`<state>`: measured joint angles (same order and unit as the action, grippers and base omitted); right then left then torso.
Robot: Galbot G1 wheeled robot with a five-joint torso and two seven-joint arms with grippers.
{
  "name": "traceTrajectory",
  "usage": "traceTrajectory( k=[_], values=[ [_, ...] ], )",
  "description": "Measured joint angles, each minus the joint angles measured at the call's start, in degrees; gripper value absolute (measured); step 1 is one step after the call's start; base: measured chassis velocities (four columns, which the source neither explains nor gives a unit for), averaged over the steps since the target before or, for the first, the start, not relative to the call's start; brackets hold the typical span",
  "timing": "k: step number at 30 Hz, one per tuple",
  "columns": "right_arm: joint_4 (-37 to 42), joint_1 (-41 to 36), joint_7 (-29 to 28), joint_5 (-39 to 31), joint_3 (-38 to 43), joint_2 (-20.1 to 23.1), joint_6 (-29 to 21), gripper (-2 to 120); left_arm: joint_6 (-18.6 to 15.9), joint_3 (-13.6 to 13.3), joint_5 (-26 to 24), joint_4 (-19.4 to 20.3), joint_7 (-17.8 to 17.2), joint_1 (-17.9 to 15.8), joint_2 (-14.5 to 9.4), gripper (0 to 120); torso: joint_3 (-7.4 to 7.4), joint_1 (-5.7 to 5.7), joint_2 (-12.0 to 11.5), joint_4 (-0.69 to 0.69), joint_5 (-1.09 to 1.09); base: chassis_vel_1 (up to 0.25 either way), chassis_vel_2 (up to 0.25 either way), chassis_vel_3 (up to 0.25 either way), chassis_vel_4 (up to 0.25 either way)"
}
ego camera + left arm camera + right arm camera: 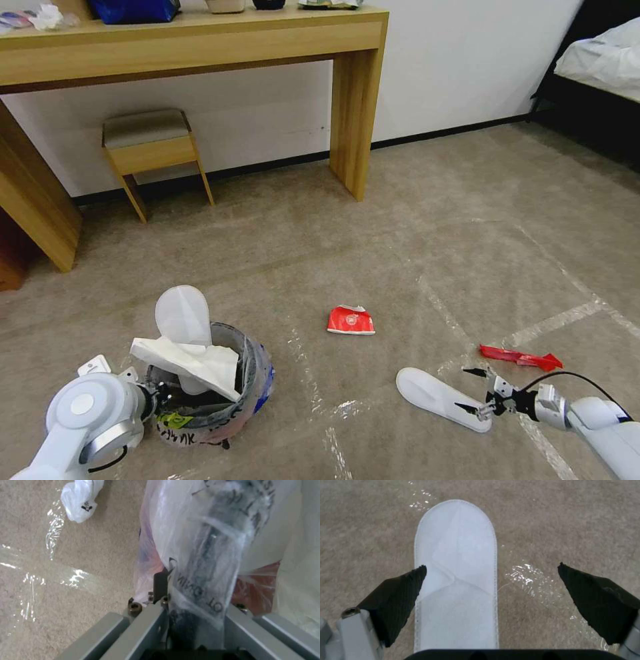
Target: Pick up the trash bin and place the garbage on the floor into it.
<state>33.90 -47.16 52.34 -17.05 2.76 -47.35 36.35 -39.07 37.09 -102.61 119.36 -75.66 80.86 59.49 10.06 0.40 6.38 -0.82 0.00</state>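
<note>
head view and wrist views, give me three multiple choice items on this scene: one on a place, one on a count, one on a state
1. Where does the white slipper sole on the floor lie?
A. under the stool
B. just in front of the right gripper
C. on the bed

2. How many red pieces of litter lie on the carpet?
A. two
B. four
C. none

3. What is the left gripper doing?
A. hanging open over the carpet
B. holding a cup
C. shut on the trash bin's rim

Answers: 1 B, the sole lies between the open black fingers in the right wrist view. 2 A, a squashed red carton and a red wrapper. 3 C, its fingers clamp the bagged rim.
</note>
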Motion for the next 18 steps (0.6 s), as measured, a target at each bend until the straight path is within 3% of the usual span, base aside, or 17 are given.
traceTrajectory(
  k=[8, 18],
  values=[
    [-0.85, 0.61, -0.16, -1.53, 0.01, -1.09, -0.58, 100, -0.07, -0.91, 0.58, -0.65, 0.14, -0.3, 0.34, 0, 0.0, 0.0, 0.0, 0.0, 0.0, 0.0, 0.0, 0.0, 0.0],
    [-6.15, 3.64, -0.22, 1.38, -0.01, -5.82, -1.42, 100, -0.1, -1.6, 0.67, -1.33, 0.26, -0.61, 0.14, 0, 0.0, 0.0, 0.0, 0.01, 0.0, 0.0, 0.0, 0.0, 0.0]
  ],
)
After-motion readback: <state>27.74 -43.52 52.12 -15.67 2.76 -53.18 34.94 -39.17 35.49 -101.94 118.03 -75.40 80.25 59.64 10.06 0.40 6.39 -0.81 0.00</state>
